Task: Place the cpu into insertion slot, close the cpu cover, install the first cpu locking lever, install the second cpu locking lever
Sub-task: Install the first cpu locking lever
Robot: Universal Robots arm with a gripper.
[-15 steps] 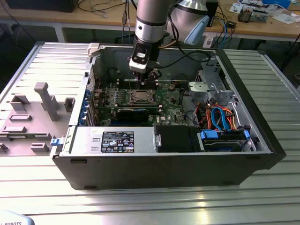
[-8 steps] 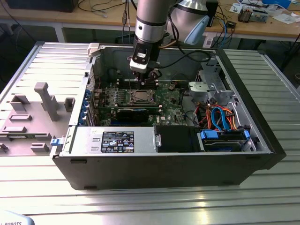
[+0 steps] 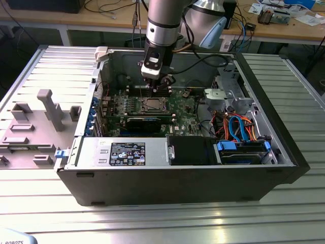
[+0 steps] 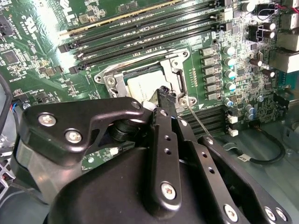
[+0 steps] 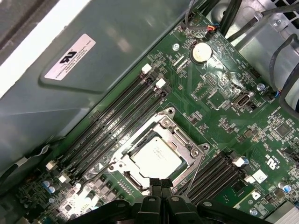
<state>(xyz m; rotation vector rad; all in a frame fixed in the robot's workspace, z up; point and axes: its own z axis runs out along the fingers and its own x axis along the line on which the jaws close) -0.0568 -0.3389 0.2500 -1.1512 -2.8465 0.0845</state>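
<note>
Claw [image 5: 161, 183] tips, black and narrow, are pressed together with nothing seen between them. In both wrist views they stand at the near edge of the small square insertion slot [image 5: 117, 164] with its silvery metal rim. I cannot tell whether they touch it.

Just past the tips, the flat square cpu [image 5: 156, 156] with a silvery-grey metal top lies seated in that slot. The thin silvery cpu cover [image 5: 180, 140], a frame plate with a square window, lies flat around it.

A thin metal lever rod [image 5: 195, 172] slants out from the slot's corner, close beside the claw. Long black memory slots [image 5: 117, 116] flank the slot on the green circuit board [image 5: 219, 107].

In the exterior view the claw hangs just above the slot inside an open dark-grey computer case [image 3: 177, 183], which sits on a ribbed metal bench [image 3: 152, 223].
</note>
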